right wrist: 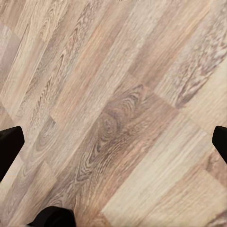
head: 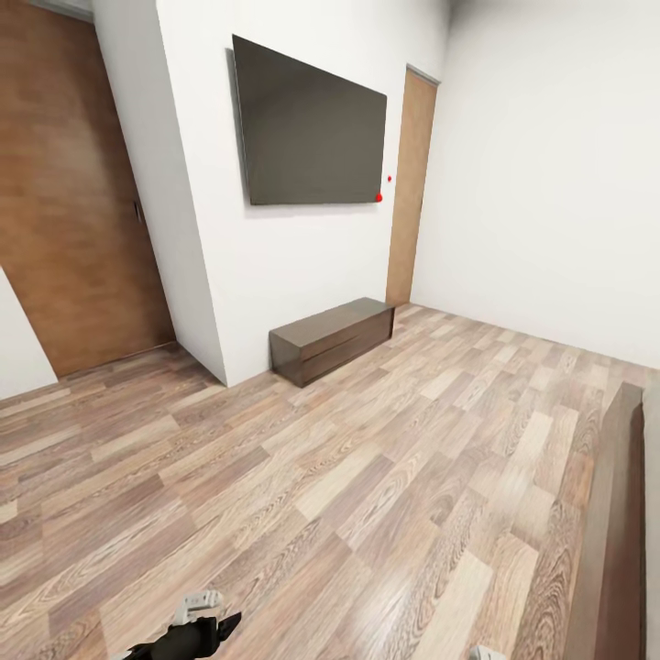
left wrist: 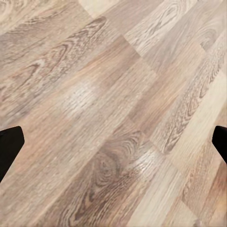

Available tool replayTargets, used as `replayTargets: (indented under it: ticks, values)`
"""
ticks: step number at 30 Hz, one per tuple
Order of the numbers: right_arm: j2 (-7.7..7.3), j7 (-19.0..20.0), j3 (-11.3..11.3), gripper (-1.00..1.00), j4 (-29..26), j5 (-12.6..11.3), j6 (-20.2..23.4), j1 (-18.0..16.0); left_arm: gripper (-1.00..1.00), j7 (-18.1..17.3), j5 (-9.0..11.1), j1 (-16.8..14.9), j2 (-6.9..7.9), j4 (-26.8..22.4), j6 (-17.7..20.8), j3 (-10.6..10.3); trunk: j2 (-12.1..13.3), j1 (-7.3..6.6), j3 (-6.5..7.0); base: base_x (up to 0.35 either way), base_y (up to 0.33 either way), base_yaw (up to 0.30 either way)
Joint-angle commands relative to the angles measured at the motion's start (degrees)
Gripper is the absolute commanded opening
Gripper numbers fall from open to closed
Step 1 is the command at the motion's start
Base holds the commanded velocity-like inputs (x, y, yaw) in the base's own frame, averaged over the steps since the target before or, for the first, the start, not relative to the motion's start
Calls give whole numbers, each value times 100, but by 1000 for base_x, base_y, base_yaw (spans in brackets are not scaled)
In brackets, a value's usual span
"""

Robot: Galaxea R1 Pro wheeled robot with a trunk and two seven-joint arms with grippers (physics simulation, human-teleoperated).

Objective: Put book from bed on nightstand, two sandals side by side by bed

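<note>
Wood-plank floor (head: 367,477) spreads before us in the bedroom, past a brown door (head: 64,202), a wall-mounted black screen (head: 312,128) above a low dark cabinet (head: 332,339), to the bed (head: 616,550) frame at the right edge, while our left gripper (left wrist: 113,142) and right gripper (right wrist: 113,142) hang over bare planks, fingers spread wide, grasping nothing.

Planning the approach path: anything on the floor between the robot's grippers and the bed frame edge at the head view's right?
Nothing visible. Bare wood floor runs from the left gripper across to the bed frame edge. The low cabinet under the wall TV sits against the far wall, off that path. Both wrist views show plain planks.
</note>
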Motion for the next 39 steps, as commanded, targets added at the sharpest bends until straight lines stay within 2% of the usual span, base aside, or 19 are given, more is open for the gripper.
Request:
replayTargets:
  ticks: [1,11,39]
  values:
    - [-1,16,48,100,5,-38,-21,-4,100,-7,-61,-3,2,4,-32,40,39,-23,13,0,0,0]
    - [-43,16,43,100,5,-40,-21,-4,100,-4,-61,-3,2,4,-32,40,440,-243,193,0,0,0]
    - [-45,18,42,100,5,-41,-21,-4,100,-5,-61,-3,2,4,-32,40,1563,-858,695,0,0,0]
